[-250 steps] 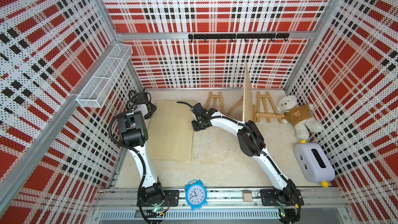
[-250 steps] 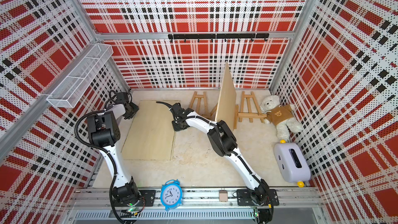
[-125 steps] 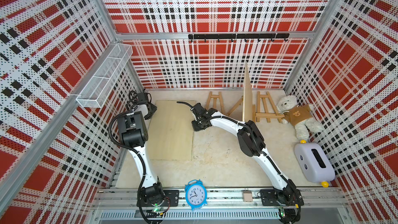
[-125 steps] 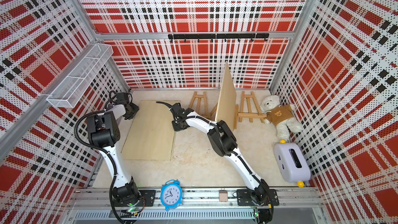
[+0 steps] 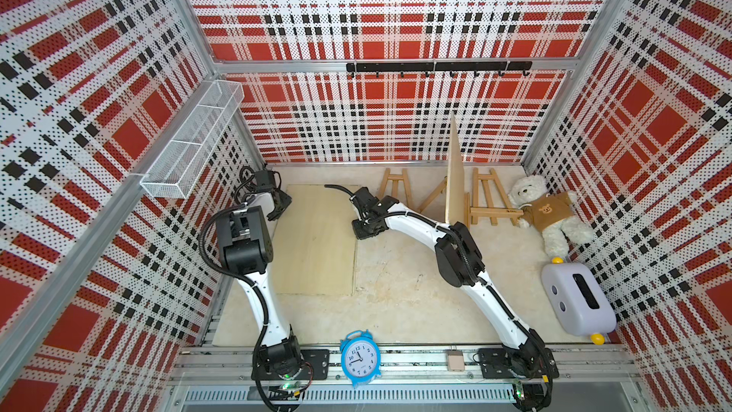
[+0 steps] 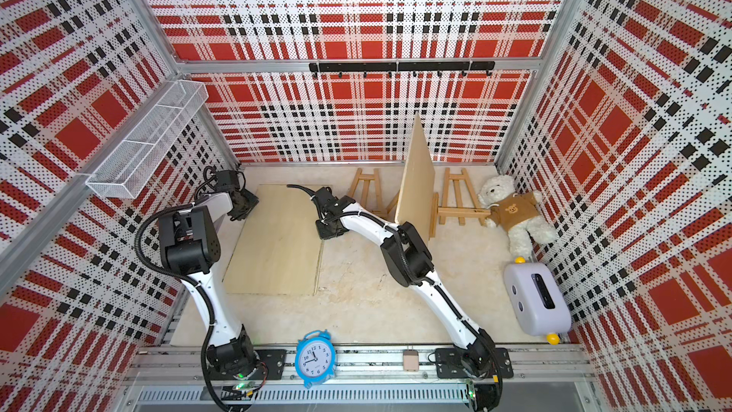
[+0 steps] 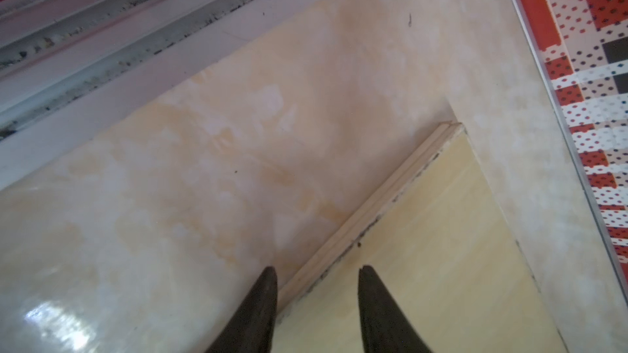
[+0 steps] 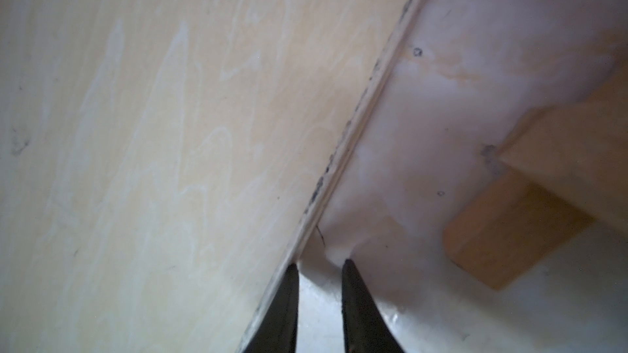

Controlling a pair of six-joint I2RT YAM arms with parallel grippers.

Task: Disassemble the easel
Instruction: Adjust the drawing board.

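A pale wooden board (image 5: 317, 239) lies flat on the table at the back left, seen in both top views. A second board (image 5: 455, 176) stands upright on a small wooden easel (image 5: 487, 200); another easel (image 5: 394, 188) stands left of it. My left gripper (image 5: 279, 208) is at the flat board's far left edge. In the left wrist view it (image 7: 317, 271) is open, with the board's edge (image 7: 373, 205) running between the fingers. My right gripper (image 5: 366, 227) is at the board's right edge. It (image 8: 319, 264) is open by a narrow gap, one finger (image 8: 283, 300) against the edge, nothing held.
A white teddy bear (image 5: 550, 212) lies at the back right, with a lavender toaster (image 5: 576, 299) in front of it. A blue alarm clock (image 5: 358, 358) stands on the front rail. A wire basket (image 5: 194, 144) hangs on the left wall. An easel's leg (image 8: 530, 219) is close to the right gripper.
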